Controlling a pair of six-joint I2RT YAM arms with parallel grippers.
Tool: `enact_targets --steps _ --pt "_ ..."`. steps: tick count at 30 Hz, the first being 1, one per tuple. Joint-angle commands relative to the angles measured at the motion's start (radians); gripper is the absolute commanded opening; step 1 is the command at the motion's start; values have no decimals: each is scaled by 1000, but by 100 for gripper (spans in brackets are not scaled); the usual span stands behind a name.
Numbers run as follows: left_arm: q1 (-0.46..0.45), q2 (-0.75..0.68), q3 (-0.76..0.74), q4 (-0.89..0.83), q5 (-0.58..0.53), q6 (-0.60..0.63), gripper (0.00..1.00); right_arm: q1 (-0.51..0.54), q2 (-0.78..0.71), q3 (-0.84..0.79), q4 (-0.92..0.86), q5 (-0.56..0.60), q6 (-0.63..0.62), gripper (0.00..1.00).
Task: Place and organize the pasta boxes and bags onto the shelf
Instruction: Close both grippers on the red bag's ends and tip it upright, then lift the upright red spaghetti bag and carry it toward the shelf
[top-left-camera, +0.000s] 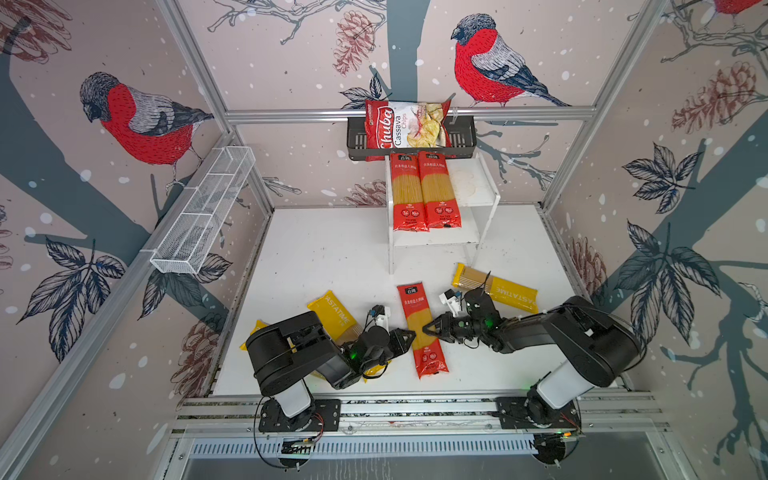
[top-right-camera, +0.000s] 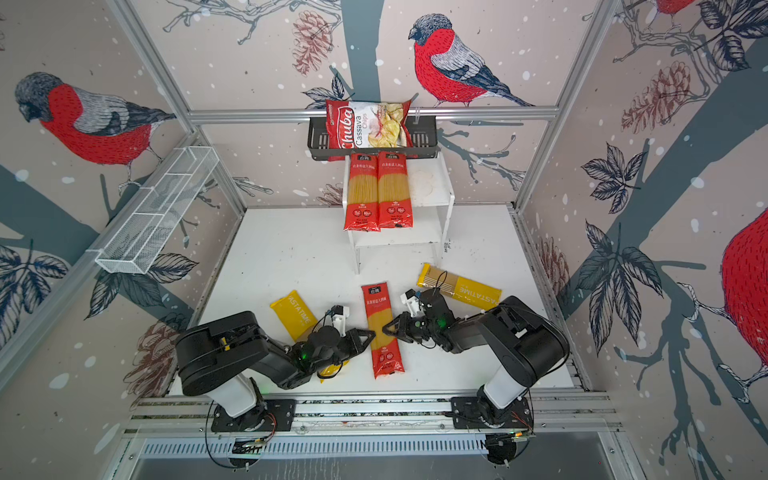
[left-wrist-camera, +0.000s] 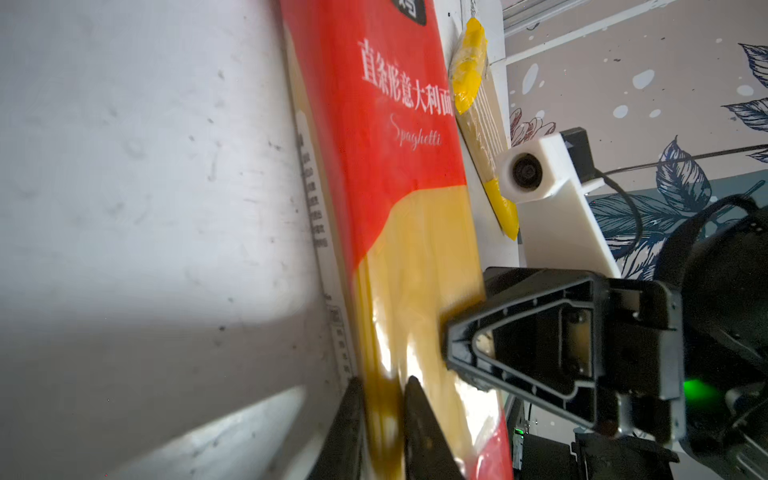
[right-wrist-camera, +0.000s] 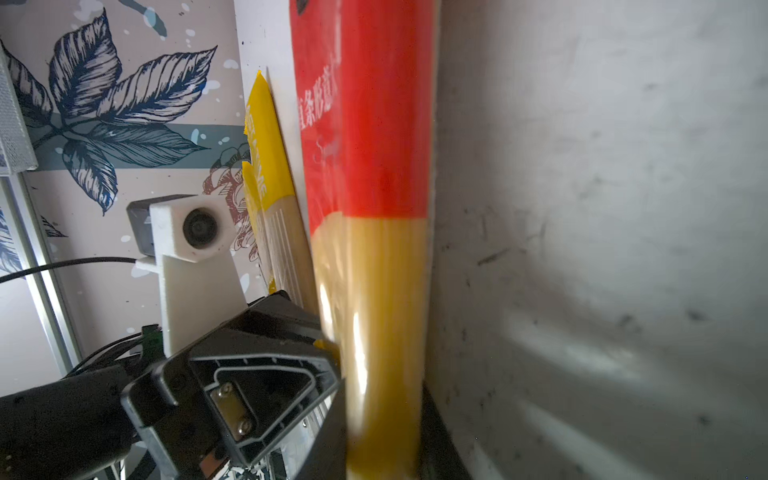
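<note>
Bird-patterned walls box in a white counter (top-left-camera: 332, 257), where a red spaghetti pack (top-left-camera: 415, 307) lies flat between both arms. Left pincer (top-left-camera: 411, 334) and right pincer (top-left-camera: 427, 328) are each narrowed onto opposite long edges of its clear middle, probably so the long, bendy pack lifts level rather than sagging. Two red packs (top-left-camera: 409, 191) already lie side by side on the shelf (top-left-camera: 478, 195), leaving bare board beside them, likely its spot. Yellow packs (top-left-camera: 511, 295) wait on the counter.

Two spaghetti packs (top-left-camera: 409, 191) lie side by side on the shelf (top-left-camera: 478, 183) at the table (top-left-camera: 332, 257) back. In front, a third pack (top-left-camera: 422, 328) lies between left claw (top-left-camera: 412, 334) and right claw (top-left-camera: 425, 328), PASTATIME packs (top-left-camera: 334, 316) flanking.
</note>
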Motion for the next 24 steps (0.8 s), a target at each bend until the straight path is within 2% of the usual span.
enact_targets --steps 1,9,14,18,24 --pt "16 -64 -10 -9 35 5 30 -5 -59 0 85 -9 29 18" --pt "139 -389 56 -381 8 144 52 7 -220 41 13 49 51 14" --pt "236 -663 42 -553 -24 194 69 66 -331 116 -48 99 64 13" --pt "307 -795 24 -571 60 204 76 146 -374 172 -32 133 80 13" --pt "350 -882 -4 -463 153 161 76 243 -355 251 13 158 83 13"
